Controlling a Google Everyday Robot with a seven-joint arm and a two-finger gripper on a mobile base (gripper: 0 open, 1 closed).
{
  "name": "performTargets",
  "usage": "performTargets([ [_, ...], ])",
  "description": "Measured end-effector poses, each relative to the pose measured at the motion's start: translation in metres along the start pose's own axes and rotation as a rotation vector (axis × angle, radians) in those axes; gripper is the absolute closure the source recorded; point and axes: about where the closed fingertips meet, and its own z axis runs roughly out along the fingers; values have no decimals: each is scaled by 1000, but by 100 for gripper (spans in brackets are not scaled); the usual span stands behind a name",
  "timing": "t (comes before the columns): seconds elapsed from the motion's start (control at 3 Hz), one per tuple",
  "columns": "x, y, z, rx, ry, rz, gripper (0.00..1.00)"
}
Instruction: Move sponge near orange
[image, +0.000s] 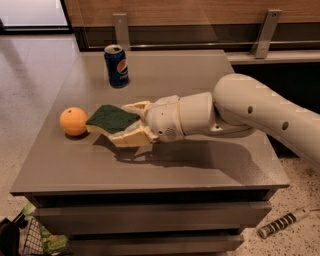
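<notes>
The sponge (111, 118), dark green on top with pale yellow foam beneath, is in my cream-yellow gripper (120, 124) a little above the grey table (165, 165). Its left edge is right beside the orange (73, 121), which sits on the table near the left edge. The gripper's fingers are opening around the sponge's right part. My white arm reaches in from the right.
A blue Pepsi can (116, 66) stands upright at the back left of the table. Metal brackets (265, 33) stand behind the table. A striped cylindrical object (282, 223) lies on the floor at the lower right. A wire basket (30, 240) sits at the lower left.
</notes>
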Motion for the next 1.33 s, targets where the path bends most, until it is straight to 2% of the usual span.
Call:
performTargets([
  [0.67,-2,3,3,-7,1,-5,16],
  [1.0,-3,4,4,-10,1,-7,0],
  [1.33,-4,4,5,-10,1,-8,0],
])
